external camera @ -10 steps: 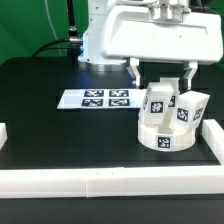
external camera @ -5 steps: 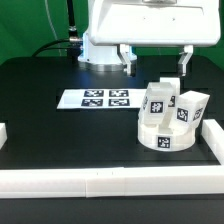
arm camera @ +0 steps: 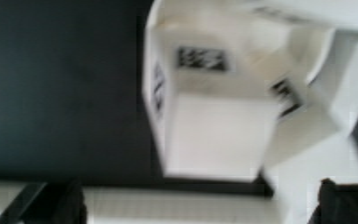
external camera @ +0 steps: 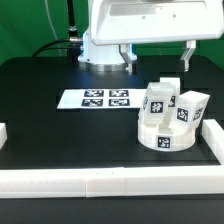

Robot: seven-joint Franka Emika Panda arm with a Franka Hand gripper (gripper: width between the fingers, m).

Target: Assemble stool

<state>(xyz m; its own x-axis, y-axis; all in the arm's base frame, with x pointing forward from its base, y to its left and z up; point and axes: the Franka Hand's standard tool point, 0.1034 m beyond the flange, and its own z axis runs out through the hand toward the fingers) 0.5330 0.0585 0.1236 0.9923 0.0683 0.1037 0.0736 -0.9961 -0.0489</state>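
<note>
The white round seat (external camera: 164,136) lies at the exterior view's right with three white tagged legs standing upright on it: one leg (external camera: 156,101), another (external camera: 191,108), and a third (external camera: 171,84) partly hidden behind them. My gripper (external camera: 156,56) hangs open and empty well above the legs, touching nothing. In the blurred wrist view a tagged leg (arm camera: 208,95) shows between my two dark fingertips (arm camera: 51,205), and the gripper (arm camera: 201,206) holds nothing.
The marker board (external camera: 100,99) lies flat on the black table, toward the exterior view's left of the stool. White border rails run along the front (external camera: 110,181), the right (external camera: 214,137) and the left (external camera: 3,133). The robot base (external camera: 100,45) stands behind.
My gripper has risen from around the legs' tops to well above them, staying open. The seat and legs have not moved.
</note>
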